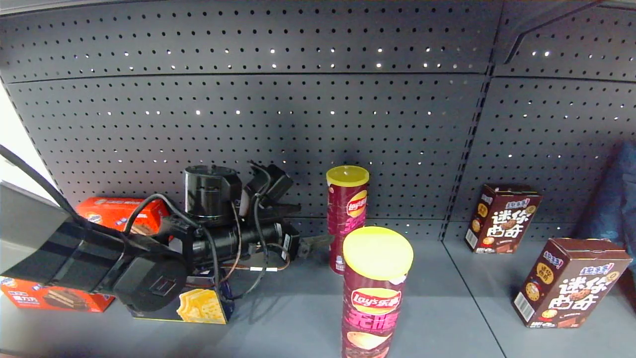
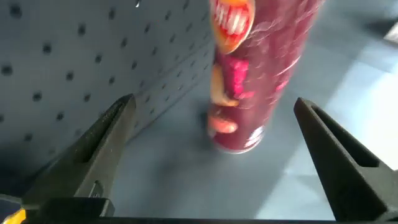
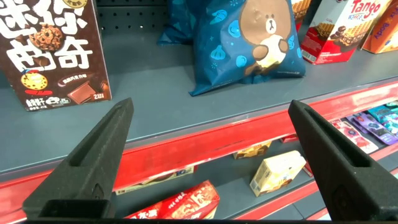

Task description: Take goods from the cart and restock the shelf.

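Observation:
Two maroon chips cans with yellow lids stand upright on the grey shelf (image 1: 298, 318): a rear can (image 1: 347, 219) near the pegboard and a front can (image 1: 375, 293). My left gripper (image 1: 318, 242) lies low over the shelf, just left of the rear can and pointing at it. In the left wrist view the left gripper (image 2: 214, 102) is open, and the rear can (image 2: 261, 74) stands just beyond its fingertips, untouched. My right gripper (image 3: 211, 106) is open and holds nothing, in front of the shelf's red front edge (image 3: 205, 140).
Orange boxes (image 1: 119, 214) (image 1: 49, 296) and a dark navy cracker box (image 1: 201, 306) lie under and around the left arm. Brown cookie boxes (image 1: 502, 219) (image 1: 571, 288) stand at the right, beside a blue bag (image 1: 616, 199). A blue bear bag (image 3: 249, 43) and wafer boxes (image 3: 336, 31) are ahead of the right gripper.

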Controlling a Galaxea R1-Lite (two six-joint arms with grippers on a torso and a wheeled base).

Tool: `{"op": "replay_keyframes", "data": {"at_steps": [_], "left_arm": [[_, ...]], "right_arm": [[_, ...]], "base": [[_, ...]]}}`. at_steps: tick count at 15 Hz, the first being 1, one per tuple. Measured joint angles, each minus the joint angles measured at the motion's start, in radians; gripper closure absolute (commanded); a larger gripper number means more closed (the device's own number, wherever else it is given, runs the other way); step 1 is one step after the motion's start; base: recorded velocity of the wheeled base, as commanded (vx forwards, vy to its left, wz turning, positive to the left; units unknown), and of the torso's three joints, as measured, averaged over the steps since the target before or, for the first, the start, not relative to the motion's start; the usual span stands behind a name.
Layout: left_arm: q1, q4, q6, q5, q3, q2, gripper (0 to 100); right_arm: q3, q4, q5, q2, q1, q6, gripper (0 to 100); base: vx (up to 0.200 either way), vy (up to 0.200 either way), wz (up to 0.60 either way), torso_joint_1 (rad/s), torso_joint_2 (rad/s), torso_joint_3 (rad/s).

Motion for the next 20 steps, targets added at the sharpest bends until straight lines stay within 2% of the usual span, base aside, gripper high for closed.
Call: {"op": "replay_keyframes", "data": {"at_steps": [1, 4, 11, 20], "left_arm": [[0.0, 0.029, 0.013, 0.035, -0.015, 0.004, 0], [-0.006, 0.041, 0.019, 0.07, -0.043, 0.014, 0], [-0.036, 0.043, 0.019, 0.111, -0.098, 0.05, 0], [-0.025, 0.05, 0.019, 0.158, -0.102, 0.06, 0]], "right_arm": [[0.0, 0.0, 0.0, 0.0, 0.0, 0.0, 0], [0.0, 0.0, 0.0, 0.002, 0.002, 0.0, 0], [0.0, 0.0, 0.0, 0.003, -0.001, 0.0, 0], [0.0, 0.0, 0.0, 0.003, -0.002, 0.0, 0]], "base": [[0.0, 0.0, 0.0, 0.0, 0.0, 0.0], [0.0, 0.0, 0.0, 0.0, 0.0, 0.0], [0.0, 0.0, 0.0, 0.0, 0.0, 0.0], [0.0, 0.0, 0.0, 0.0, 0.0, 0.0]]}}
